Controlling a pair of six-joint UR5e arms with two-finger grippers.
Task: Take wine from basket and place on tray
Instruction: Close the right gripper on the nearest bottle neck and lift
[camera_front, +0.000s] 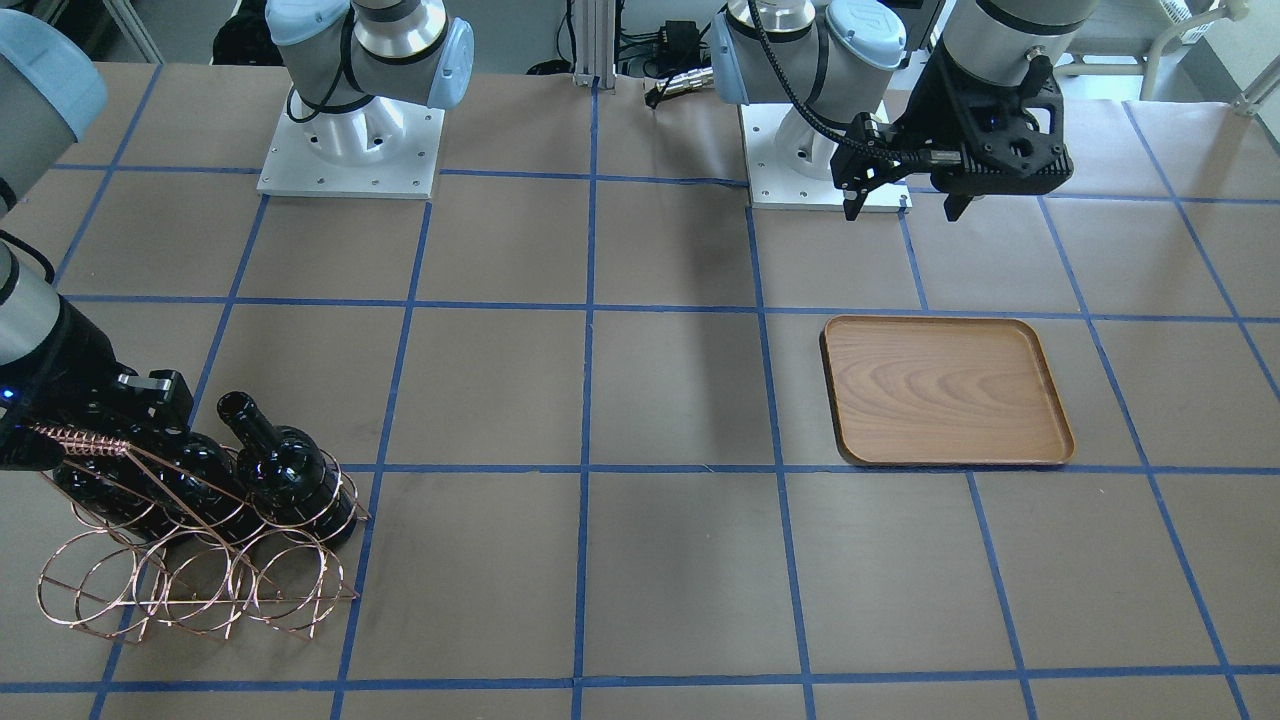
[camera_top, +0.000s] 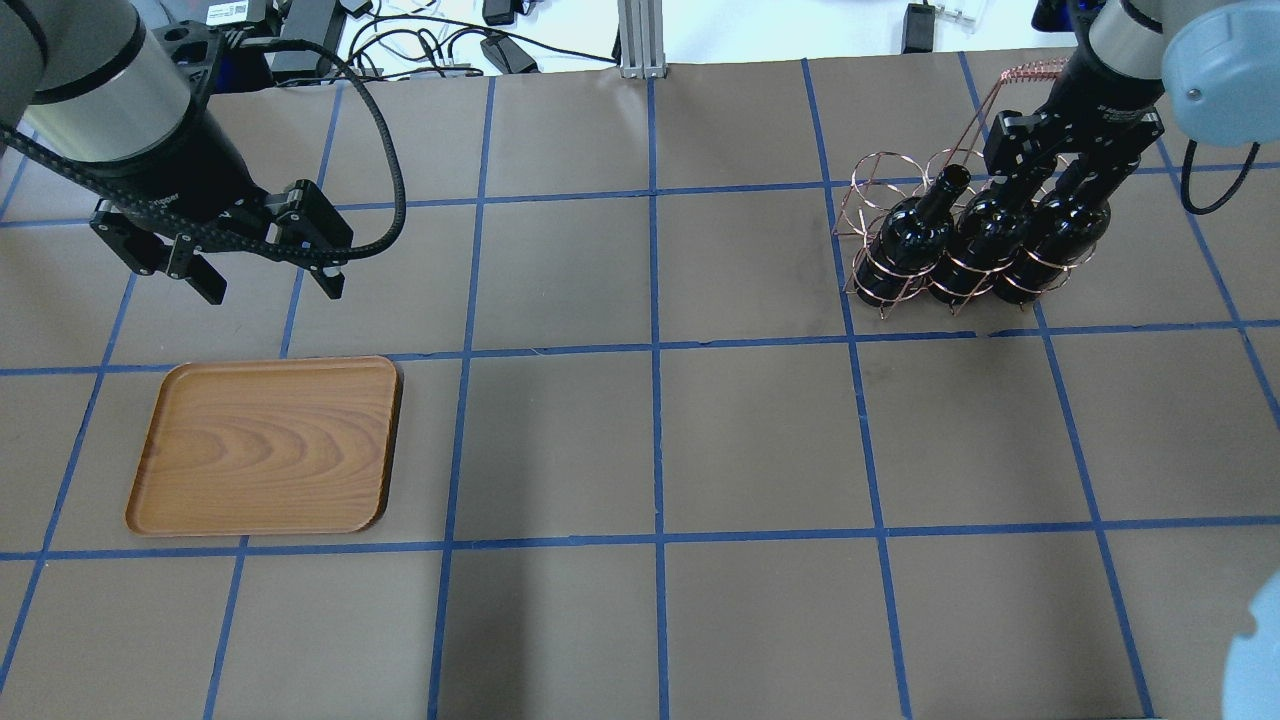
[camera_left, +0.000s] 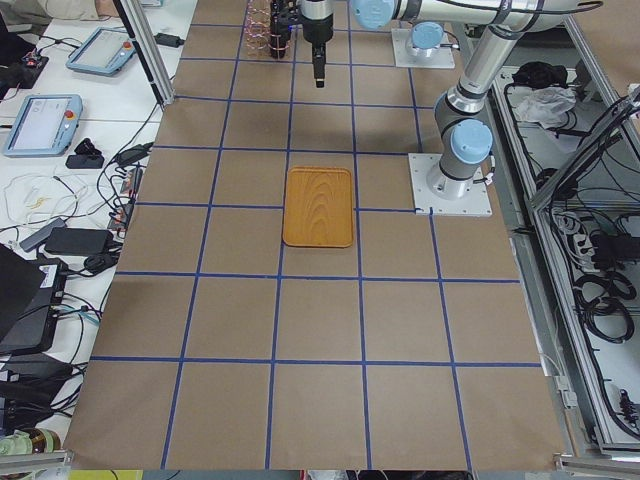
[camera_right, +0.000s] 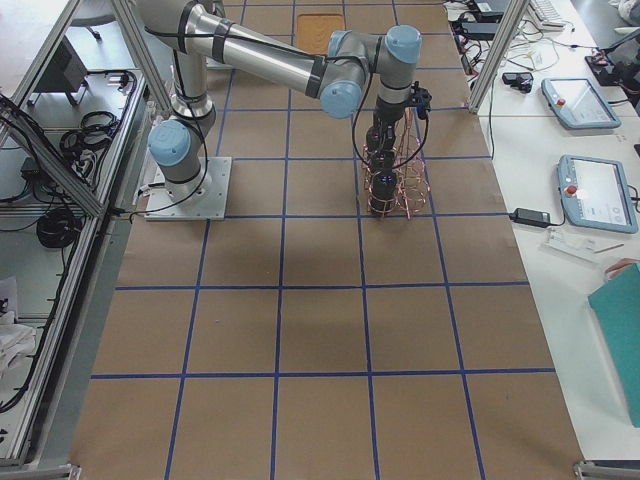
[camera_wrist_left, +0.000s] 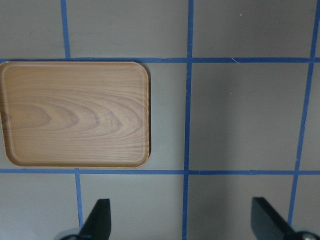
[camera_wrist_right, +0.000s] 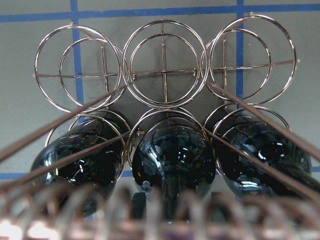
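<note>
Three wines (camera_top: 985, 235) in basket (camera_top: 868, 186), right gripper (camera_top: 1042, 185) straddling middle neck, left gripper (camera_top: 272, 290) splayed

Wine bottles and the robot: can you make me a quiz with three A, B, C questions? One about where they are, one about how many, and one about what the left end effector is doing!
1. Where are the wine bottles?
A. on the tray
B. in the basket
C. flat on the bare table

2. How many bottles are there?
A. two
B. three
C. five

3. The left end effector is:
A. open and holding nothing
B. shut on a bottle
C. lying inside the basket

Answers:
1 B: copper hoops ring every bottle, and the tray lies bare.
2 B: three dark bottles lie side by side.
3 A: its fingers stand wide apart, with only table showing between them.
</note>
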